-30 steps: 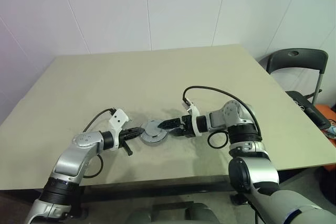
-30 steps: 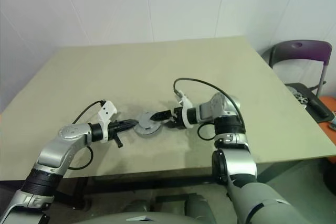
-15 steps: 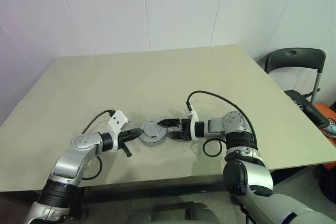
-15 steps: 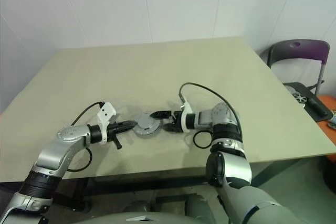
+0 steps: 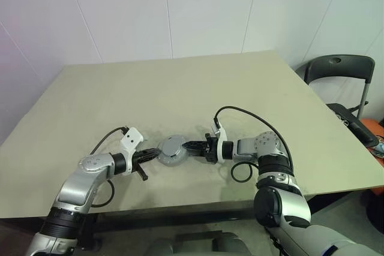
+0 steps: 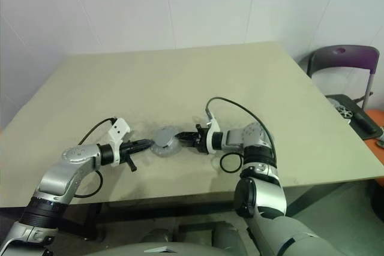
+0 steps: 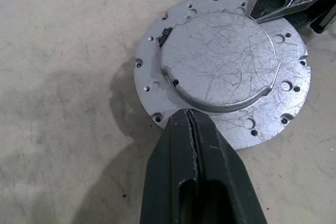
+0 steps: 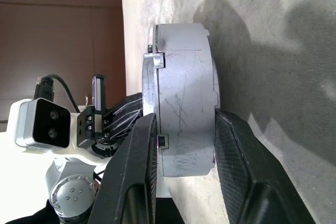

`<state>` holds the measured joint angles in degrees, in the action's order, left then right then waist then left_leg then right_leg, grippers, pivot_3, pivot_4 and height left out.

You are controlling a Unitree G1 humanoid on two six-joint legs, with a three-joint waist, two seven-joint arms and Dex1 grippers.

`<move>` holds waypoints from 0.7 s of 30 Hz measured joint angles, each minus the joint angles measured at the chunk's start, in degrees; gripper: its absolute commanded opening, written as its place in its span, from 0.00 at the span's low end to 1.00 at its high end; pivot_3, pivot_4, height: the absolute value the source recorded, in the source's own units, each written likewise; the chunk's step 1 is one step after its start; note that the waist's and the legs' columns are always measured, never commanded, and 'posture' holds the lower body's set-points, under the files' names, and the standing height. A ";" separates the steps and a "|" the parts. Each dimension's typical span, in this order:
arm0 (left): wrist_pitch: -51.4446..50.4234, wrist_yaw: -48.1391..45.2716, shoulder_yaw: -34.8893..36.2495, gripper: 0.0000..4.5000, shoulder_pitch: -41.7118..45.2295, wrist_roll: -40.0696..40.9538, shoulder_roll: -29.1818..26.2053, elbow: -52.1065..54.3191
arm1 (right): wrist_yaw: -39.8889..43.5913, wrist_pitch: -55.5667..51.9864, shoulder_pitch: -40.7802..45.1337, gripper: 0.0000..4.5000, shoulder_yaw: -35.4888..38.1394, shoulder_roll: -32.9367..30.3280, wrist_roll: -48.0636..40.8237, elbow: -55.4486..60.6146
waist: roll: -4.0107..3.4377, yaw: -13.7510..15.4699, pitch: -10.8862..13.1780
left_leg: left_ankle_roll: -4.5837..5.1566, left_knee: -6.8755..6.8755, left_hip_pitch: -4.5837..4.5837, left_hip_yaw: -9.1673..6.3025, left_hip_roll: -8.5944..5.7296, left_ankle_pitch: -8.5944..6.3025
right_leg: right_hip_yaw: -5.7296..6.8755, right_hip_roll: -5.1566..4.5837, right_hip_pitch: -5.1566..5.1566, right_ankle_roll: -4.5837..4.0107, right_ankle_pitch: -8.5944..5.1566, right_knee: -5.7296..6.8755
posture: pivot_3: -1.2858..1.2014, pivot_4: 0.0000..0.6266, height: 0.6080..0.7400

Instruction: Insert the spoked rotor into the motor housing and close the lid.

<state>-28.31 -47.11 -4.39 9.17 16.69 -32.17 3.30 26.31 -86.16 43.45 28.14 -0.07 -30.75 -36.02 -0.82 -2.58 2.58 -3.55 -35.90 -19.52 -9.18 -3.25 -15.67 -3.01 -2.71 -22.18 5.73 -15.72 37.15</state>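
Black fingers of the right gripper (image 5: 191,145) pinch the dull grey round metal lid (image 7: 223,72) from the right, forearm stretched level leftward. Opposite, the left gripper (image 5: 152,154), fingers pressed together, touches the lid's left edge on the near middle of the beige table (image 5: 180,82); a grey chair (image 5: 339,70) stands far right.

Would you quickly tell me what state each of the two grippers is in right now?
Left gripper: shut, holding nothing, its tip at the edge of the grey motor assembly.
Right gripper: fingers either side of the assembly's edge; a firm grip cannot be told.
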 measured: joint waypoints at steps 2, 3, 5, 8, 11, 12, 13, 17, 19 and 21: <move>-1.11 0.24 1.93 0.00 -0.83 1.81 1.93 0.10 | -0.17 -0.07 -0.05 0.26 -0.02 0.18 -0.08 0.33 | -0.01 0.00 0.01 | 0.00 0.00 -0.03 -0.01 0.01 0.00 | -0.01 0.00 -0.04 0.00 0.00 0.00 | 0.52 0.00 1.00; -2.00 0.65 3.26 0.00 -1.35 3.17 2.99 0.15 | -0.26 -0.08 -0.05 0.26 -0.03 0.21 -0.17 0.41 | 0.00 0.00 0.01 | 0.00 0.00 -0.07 -0.03 0.02 0.00 | -0.01 0.00 -0.07 0.01 0.01 0.00 | 0.52 0.00 1.00; -4.33 1.29 5.86 0.00 -2.20 6.25 4.70 0.26 | -0.46 -0.17 -0.04 0.26 -0.02 0.30 -0.33 0.75 | 0.00 -0.01 0.02 | 0.00 0.01 -0.16 -0.08 0.02 0.00 | -0.01 0.00 -0.18 0.01 0.02 0.00 | 0.52 0.00 1.00; -10.10 3.59 11.59 0.00 -3.05 13.75 8.35 1.56 | -0.72 -0.41 0.01 0.26 0.30 0.39 -0.96 1.01 | 0.07 -0.06 0.07 | 0.00 -0.10 -0.63 -0.23 0.05 0.00 | 0.02 0.02 -0.58 -0.11 0.11 0.04 | 0.52 0.00 1.00; -13.97 5.68 16.91 0.00 -3.11 20.72 9.28 4.84 | -1.22 -0.80 0.14 0.26 0.40 1.13 -1.56 1.01 | 0.11 -0.37 0.08 | 0.00 -0.04 -0.90 -0.19 0.04 0.01 | -0.02 0.02 -0.92 -0.22 0.18 0.06 | 0.52 0.00 1.00; -14.33 6.17 18.35 0.00 -3.29 21.93 9.25 4.99 | -1.32 -0.92 0.22 0.26 0.41 1.17 -1.62 1.01 | 0.11 -0.46 0.09 | -0.01 0.00 -0.91 -0.19 0.04 0.01 | -0.02 0.02 -0.94 -0.23 0.18 0.05 | 0.52 0.00 1.00; -15.00 6.60 19.97 0.00 -3.96 23.22 9.24 5.14 | -1.48 -1.01 0.37 0.26 0.42 1.18 -1.66 1.01 | 0.11 -0.61 0.09 | -0.01 0.03 -0.93 -0.19 0.04 0.01 | -0.02 0.02 -0.95 -0.24 0.18 0.04 | 0.52 0.00 1.00; -17.80 9.25 25.05 0.00 -6.74 29.12 10.50 5.31 | -2.14 -1.50 1.29 0.26 0.95 0.97 -2.04 1.01 | 0.14 -0.66 0.11 | -0.01 -0.01 -1.02 -0.20 0.01 0.01 | -0.02 -0.05 -0.98 -0.23 0.18 -0.01 | 0.52 0.00 1.00; -18.91 10.45 27.29 0.00 -7.27 32.46 11.62 5.47 | -2.59 -1.78 2.57 0.26 1.86 0.87 -2.18 1.01 | 0.17 -0.58 0.13 | -0.01 -0.05 -1.02 -0.20 0.00 0.01 | -0.01 -0.04 -0.96 -0.23 0.18 -0.01 | 0.52 0.00 1.00; -19.78 11.30 28.76 0.00 -7.73 35.16 12.34 5.50 | -2.77 -1.95 3.92 0.26 2.77 0.82 -2.72 0.99 | 0.17 -0.59 0.13 | -0.01 -0.05 -1.00 -0.19 -0.01 0.01 | 0.00 -0.03 -0.94 -0.23 0.18 0.00 | 0.52 0.00 1.00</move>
<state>-48.09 -35.80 24.38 1.44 51.85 -19.83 8.80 23.54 -88.11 47.37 30.91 0.75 -33.48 -35.03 -0.65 -3.17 2.71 -3.56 -35.95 -20.52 -9.37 -3.26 -15.67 -3.01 -2.74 -23.11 5.49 -15.54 37.15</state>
